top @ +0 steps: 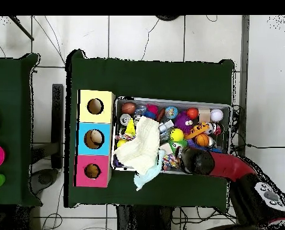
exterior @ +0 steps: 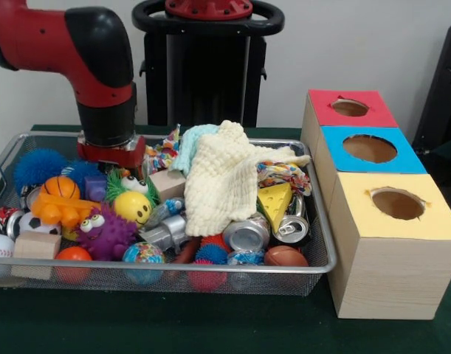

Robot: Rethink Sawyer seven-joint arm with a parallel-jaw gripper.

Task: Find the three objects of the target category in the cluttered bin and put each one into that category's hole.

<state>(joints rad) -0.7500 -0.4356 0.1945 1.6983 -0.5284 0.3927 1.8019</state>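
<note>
Searching the bin (exterior: 314,258), the gripper (exterior: 111,156) dips among toys at its far corner, grip state unreadable; next comes a sure pick toward the holes.

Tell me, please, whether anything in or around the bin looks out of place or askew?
The pale yellow cloth is heaped over the clutter, hiding what lies beneath, and a light blue cloth under it spills over the wire bin's rim onto the table. The cans look mostly intact.

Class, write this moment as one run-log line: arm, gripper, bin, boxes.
arm: lowered into bin's far side | gripper: hidden among toys | bin: cluttered, cloth on top | boxes: three holes, none visibly filled
</note>
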